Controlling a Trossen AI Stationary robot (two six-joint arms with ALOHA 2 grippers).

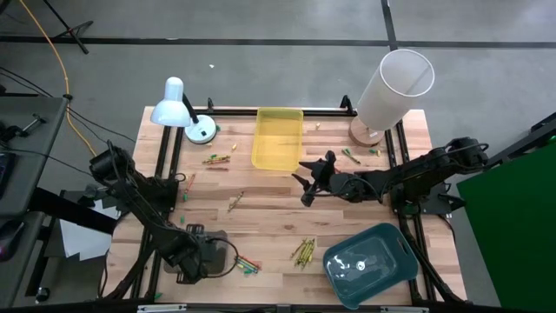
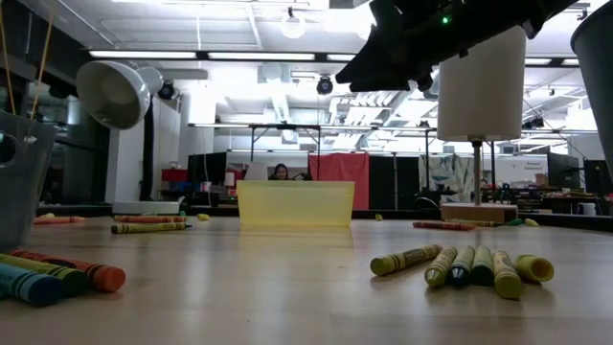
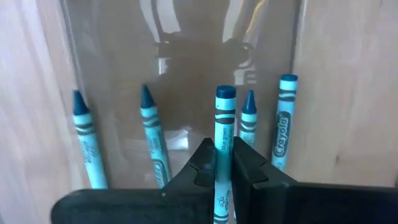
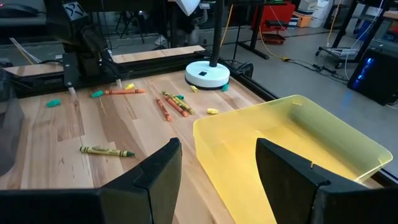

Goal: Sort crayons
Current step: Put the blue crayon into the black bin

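Note:
My left gripper (image 1: 201,258) is at the near left of the table, over a clear grey tray (image 1: 219,243). It is shut on a blue-green crayon (image 3: 224,124). Several blue crayons (image 3: 152,137) lie side by side on the tray's floor (image 3: 180,56). My right gripper (image 1: 303,183) is open and empty, just near of the yellow tray (image 1: 278,137), which also shows in the right wrist view (image 4: 292,143). Yellow-olive crayons (image 1: 302,250) lie in a bunch at the near middle. Red and green crayons (image 1: 248,264) lie beside the grey tray. My left gripper pinches the blue-green crayon's paper-wrapped shaft (image 3: 224,158) between its two fingers. The crayon lies along the fingers, and its free end (image 3: 225,93) sticks out past the fingertips over the tray. Whether that end touches the tray floor, I cannot tell.
A teal tray (image 1: 369,261) stands at the near right. A white lamp (image 1: 178,109) and a white cylinder on a stand (image 1: 391,87) stand at the far edge. Loose crayons lie at the far left (image 1: 217,159), the middle (image 1: 234,202) and the far right (image 1: 352,155).

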